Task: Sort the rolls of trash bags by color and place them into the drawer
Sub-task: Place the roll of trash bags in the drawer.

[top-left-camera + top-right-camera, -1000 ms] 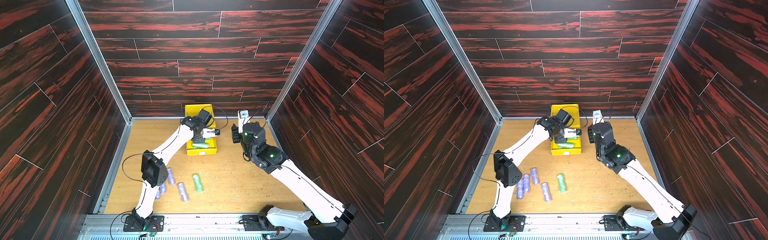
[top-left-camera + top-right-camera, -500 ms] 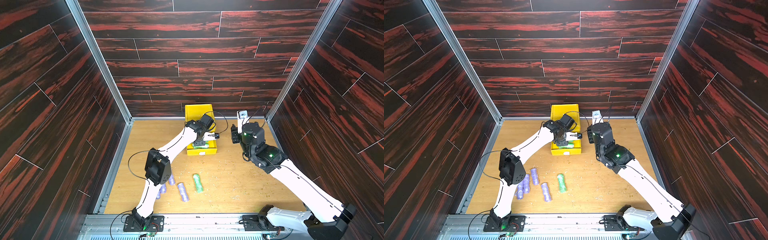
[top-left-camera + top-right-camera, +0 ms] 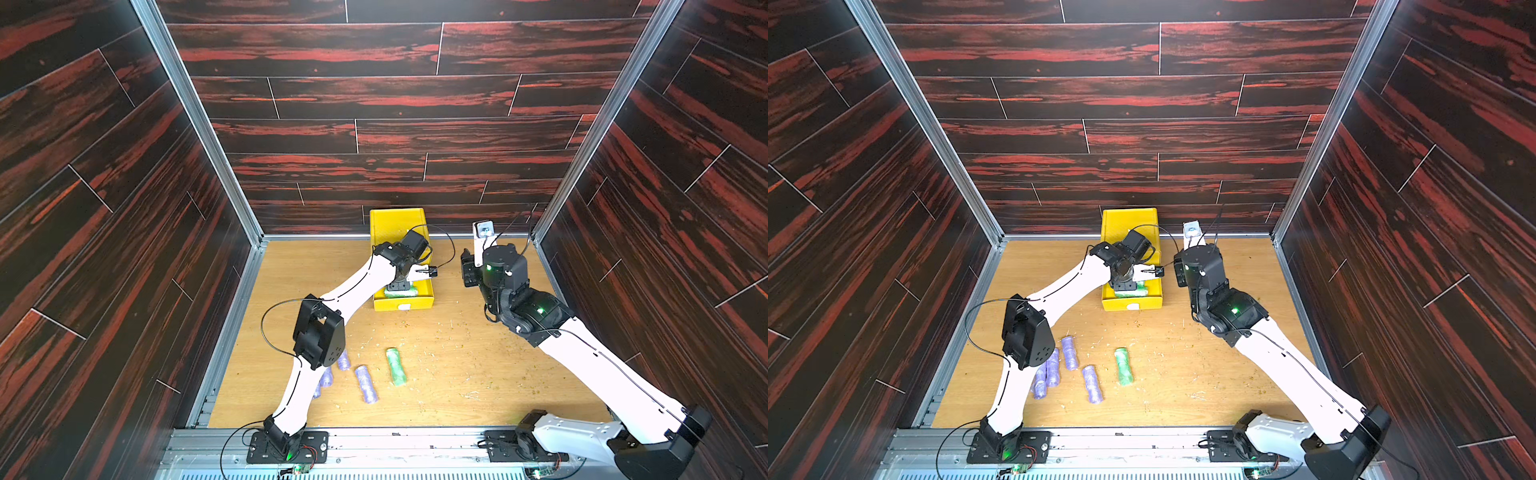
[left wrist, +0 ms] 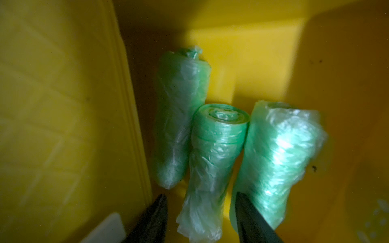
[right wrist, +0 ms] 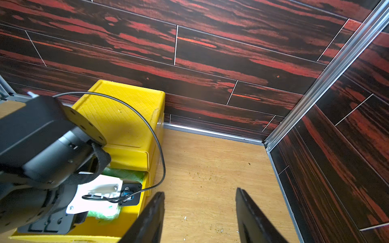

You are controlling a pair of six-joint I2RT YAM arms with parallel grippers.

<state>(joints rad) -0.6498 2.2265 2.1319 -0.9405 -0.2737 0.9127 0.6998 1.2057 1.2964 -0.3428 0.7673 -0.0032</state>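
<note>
The yellow drawer (image 3: 397,222) (image 3: 1129,220) (image 5: 126,109) stands against the back wall with one tray pulled out (image 3: 403,305). Three green rolls of trash bags lie side by side inside it (image 4: 181,117) (image 4: 212,157) (image 4: 280,160). My left gripper (image 4: 200,195) (image 3: 398,286) (image 3: 1126,286) reaches into that tray, open, its fingers apart on either side of the middle roll's end. My right gripper (image 5: 200,191) (image 3: 467,269) (image 3: 1179,272) hovers open and empty over bare wood to the right of the drawer. On the table lie one green roll (image 3: 395,365) (image 3: 1124,365) and several purple rolls (image 3: 365,384) (image 3: 1092,384).
The purple rolls cluster by my left arm's elbow (image 3: 1027,332), partly hidden behind it in a top view (image 3: 318,338). Dark wood-patterned walls close in the wooden table (image 3: 457,365) on three sides. Small crumbs dot the wood.
My left gripper has lowered into the pulled-out tray and opened, letting go of the green roll. The left elbow swung rightward. The right arm has not moved.
</note>
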